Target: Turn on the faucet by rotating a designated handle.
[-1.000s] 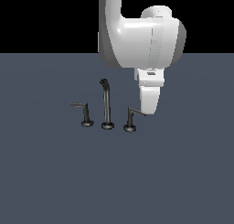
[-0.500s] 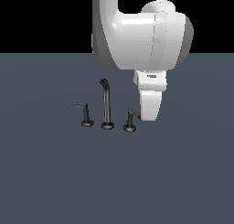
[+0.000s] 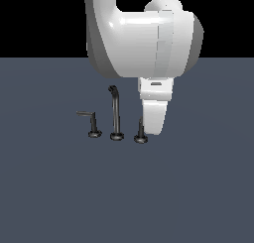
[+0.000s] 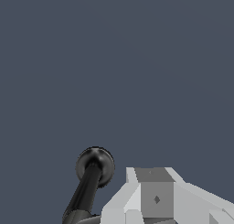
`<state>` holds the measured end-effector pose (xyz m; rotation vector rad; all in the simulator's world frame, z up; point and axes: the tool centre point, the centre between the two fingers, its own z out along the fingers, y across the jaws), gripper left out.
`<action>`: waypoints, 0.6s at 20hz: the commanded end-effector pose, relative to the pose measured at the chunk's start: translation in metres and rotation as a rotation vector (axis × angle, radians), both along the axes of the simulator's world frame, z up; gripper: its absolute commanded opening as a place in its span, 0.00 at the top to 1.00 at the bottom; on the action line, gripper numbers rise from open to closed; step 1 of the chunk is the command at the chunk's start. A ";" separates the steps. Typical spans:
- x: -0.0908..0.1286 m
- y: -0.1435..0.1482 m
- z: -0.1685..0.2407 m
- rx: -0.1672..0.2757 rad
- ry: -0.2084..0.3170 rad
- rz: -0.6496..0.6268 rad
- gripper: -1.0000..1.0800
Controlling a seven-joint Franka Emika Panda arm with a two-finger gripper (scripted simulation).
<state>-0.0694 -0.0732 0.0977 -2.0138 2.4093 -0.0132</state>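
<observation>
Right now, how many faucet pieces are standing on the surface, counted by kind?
Spout: 1
Handles: 2, the thin-lever handle and the designated handle, which the gripper partly hides
Total: 3

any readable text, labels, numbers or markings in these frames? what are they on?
None. No readable text in either view.
The claw housing carries a small dark slot-like mark in the exterior view, and a small diamond-shaped mark in the wrist view: neither is a letter or number.
The faucet, its handles and the floor are unmarked.
</observation>
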 end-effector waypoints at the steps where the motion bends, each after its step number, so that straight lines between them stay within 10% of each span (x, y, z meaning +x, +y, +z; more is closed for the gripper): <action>1: -0.006 0.028 0.000 0.005 0.006 0.031 1.00; 12: 0.013 0.060 0.000 0.005 0.006 0.026 1.00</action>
